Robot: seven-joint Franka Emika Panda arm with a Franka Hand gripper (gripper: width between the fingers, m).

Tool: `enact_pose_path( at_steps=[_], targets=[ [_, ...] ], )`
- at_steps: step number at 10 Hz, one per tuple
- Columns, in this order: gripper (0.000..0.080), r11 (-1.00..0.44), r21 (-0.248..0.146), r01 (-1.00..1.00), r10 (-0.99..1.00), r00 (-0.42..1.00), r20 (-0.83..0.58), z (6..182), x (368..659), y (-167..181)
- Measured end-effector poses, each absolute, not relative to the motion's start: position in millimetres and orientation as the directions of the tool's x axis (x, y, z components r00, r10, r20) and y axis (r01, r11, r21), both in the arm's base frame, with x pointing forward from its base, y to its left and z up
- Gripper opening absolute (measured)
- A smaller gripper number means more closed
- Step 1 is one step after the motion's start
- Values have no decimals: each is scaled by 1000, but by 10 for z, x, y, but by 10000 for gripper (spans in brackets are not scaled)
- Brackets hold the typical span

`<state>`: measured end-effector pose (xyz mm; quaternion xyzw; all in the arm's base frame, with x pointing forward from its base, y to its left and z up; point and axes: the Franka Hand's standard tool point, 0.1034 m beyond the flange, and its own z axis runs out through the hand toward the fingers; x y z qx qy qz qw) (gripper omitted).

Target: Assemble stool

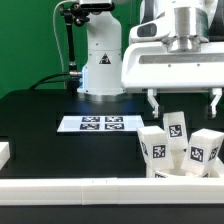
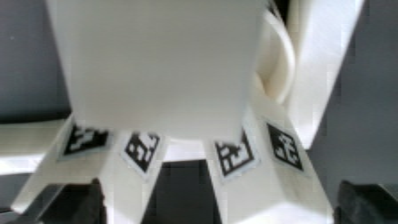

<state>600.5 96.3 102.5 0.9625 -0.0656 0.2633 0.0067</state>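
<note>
Stool (image 1: 182,150) seemingly below spread gripper (image 1: 183,100)

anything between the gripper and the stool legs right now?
Nothing visible. The gripper hangs open right above the upright legs, with only air between the fingertips and the leg tops. The wrist view shows a leg directly below the fingers, unobstructed. The marker board lies off to the side.

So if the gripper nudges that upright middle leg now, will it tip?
Probably. The middle leg stands tall and leans slightly, so it may topple. It looks like stiff plastic, unlikely to flex. The open gripper isn't holding it, so a sideways bump could knock it into the neighbouring legs.
</note>
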Motion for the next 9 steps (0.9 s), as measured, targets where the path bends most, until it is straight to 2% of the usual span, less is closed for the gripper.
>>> enact_pose_path(
  at_steps=[5,6,9],
  targets=[
    [649,-992,-21,-124,-117,853,509,1030,6013,985],
    [649,-993,-7,-114,-102,856,507,1048,6025,890],
    [649,-992,-16,-126,-119,878,463,1156,5901,737]
  ],
)
